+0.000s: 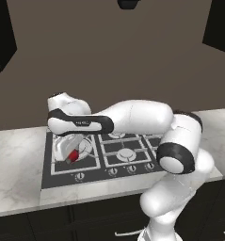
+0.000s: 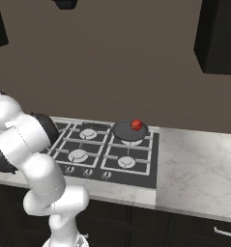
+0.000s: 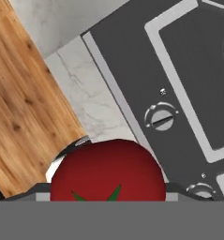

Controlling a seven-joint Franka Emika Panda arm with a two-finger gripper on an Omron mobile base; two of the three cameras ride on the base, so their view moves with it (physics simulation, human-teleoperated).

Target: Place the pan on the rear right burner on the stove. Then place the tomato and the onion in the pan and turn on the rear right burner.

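Observation:
My gripper [image 1: 72, 157] is shut on the tomato [image 1: 74, 156], low over the large left burner [image 1: 81, 147] of the black stove [image 1: 52, 179]. In the hand view the tomato [image 3: 108, 173] is red with a green stem star and sits between the fingertips of the gripper [image 3: 108, 185], above the stove's front left corner. The dark grey pan [image 2: 126, 131] rests on the rear right burner of the stove [image 2: 151, 173], hiding the burner. A small reddish round item [image 2: 136, 125] lies in the pan; I cannot tell whether it is the onion.
A row of knobs [image 2: 88, 172] runs along the stove's front; one knob [image 3: 160, 118] is close by the tomato. Marble counter lies left [image 1: 15, 160] and right [image 2: 199, 164] of the stove. Wooden floor [image 3: 24, 93] is beyond the counter edge.

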